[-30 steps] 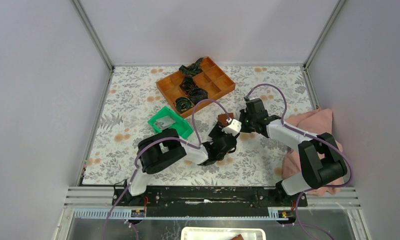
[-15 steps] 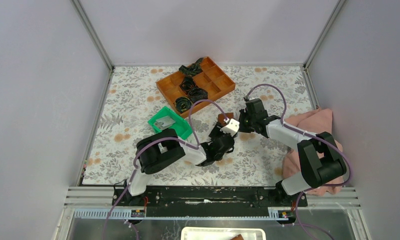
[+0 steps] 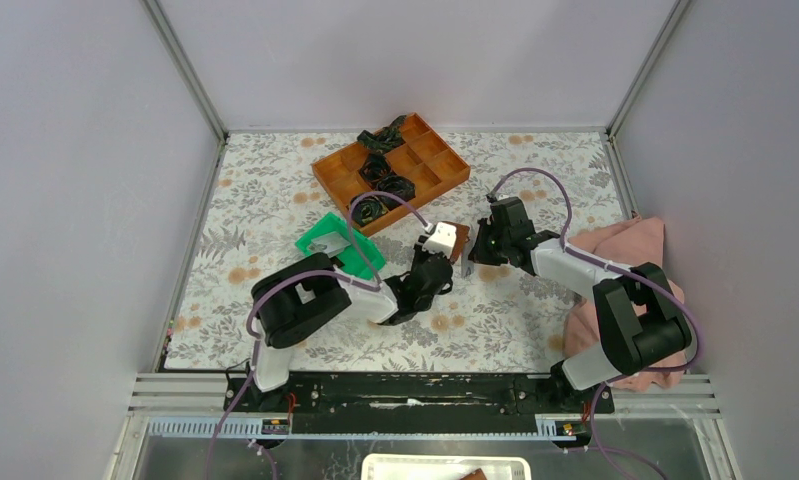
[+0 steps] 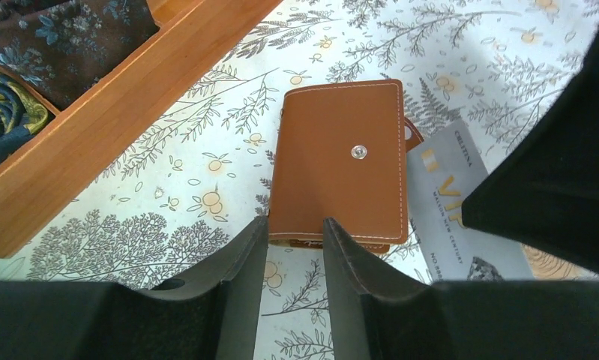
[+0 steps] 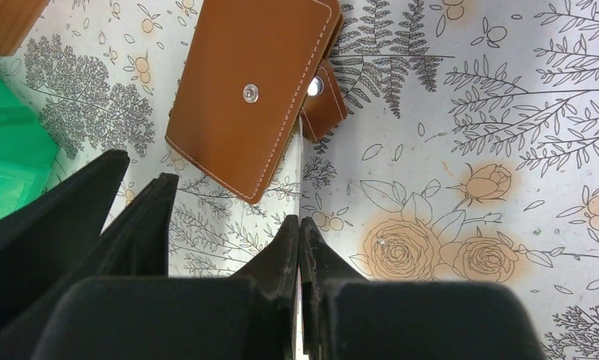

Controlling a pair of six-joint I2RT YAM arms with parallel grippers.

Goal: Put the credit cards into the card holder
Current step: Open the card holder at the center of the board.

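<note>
Clamping credit card (image 4: 461,202) in right gripper (image 5: 300,225) beside card holder (image 4: 341,165), held left gripper (image 4: 292,229) parted at holder's edge

The brown leather card holder (image 4: 339,165) lies closed and flat on the surface near the orange tray (image 4: 131,97), stud facing up. Its snap tab hangs loose on the side away from the tray. A grey credit card (image 4: 450,202) lettered VIP, pinched between the right fingers (image 5: 281,255), meets that same side.
</note>
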